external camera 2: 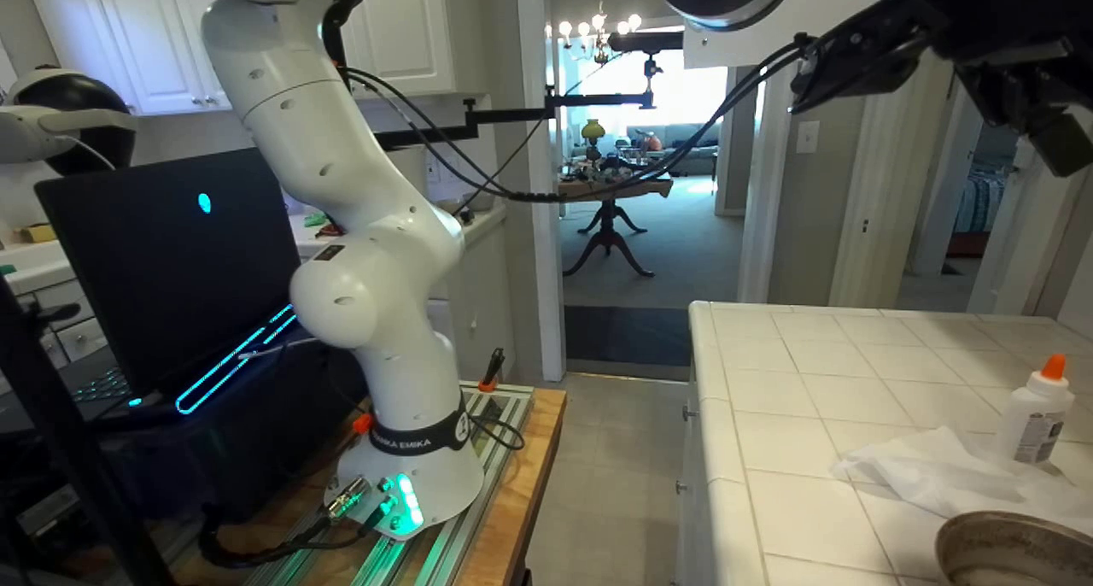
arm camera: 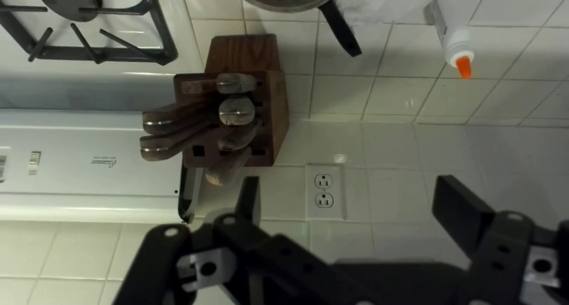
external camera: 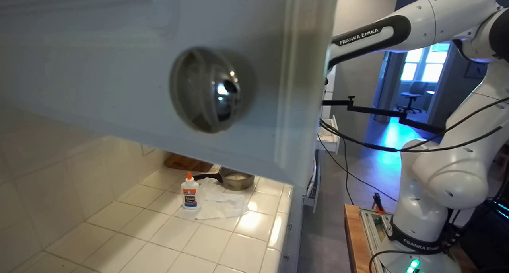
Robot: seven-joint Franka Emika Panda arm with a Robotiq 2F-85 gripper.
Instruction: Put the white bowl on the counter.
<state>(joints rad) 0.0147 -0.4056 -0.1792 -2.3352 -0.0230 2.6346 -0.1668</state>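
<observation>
- One gripper [arm camera: 351, 202] is pictured in the wrist view, its two fingers [arm camera: 462, 211] spread wide, with a tiled wall [arm camera: 391, 149] and one outlet plate [arm camera: 325, 191] of two sockets framed beyond the gap.
- The white bowl cannot be picked out in any of the three views, and its place cannot be told.
- One counter [external camera 2: 803, 518], laid with square off-white tiles, is shown in all three views.
- On it, one glue bottle [external camera: 190, 194] with a single orange tip is seen standing upright, just beside one crumpled white sheet [external camera: 223, 204].
- One pan [external camera: 238, 182], fitted with one dark handle [arm camera: 340, 27], is set on the same tiles near the bottle and the sheet.
- One knife block [arm camera: 278, 114], filled with at least six knife handles [arm camera: 237, 111], is captured in the wrist view beside the stove [arm camera: 89, 151].
- On that stove, one burner [arm camera: 69, 2] is visible, cut off by the frame's top edge.
- One cabinet door [external camera: 131, 82], marked by one shiny round knob [external camera: 206, 90], is stretched across the upper part of an exterior view; part of the counter is hidden behind it.
- One white arm [external camera: 449, 175] is shown in both exterior views, its base mounted on a stand [external camera: 353, 229] edged in wood.
- One laptop [external camera 2: 171, 261], lid raised, is placed near the arm.
</observation>
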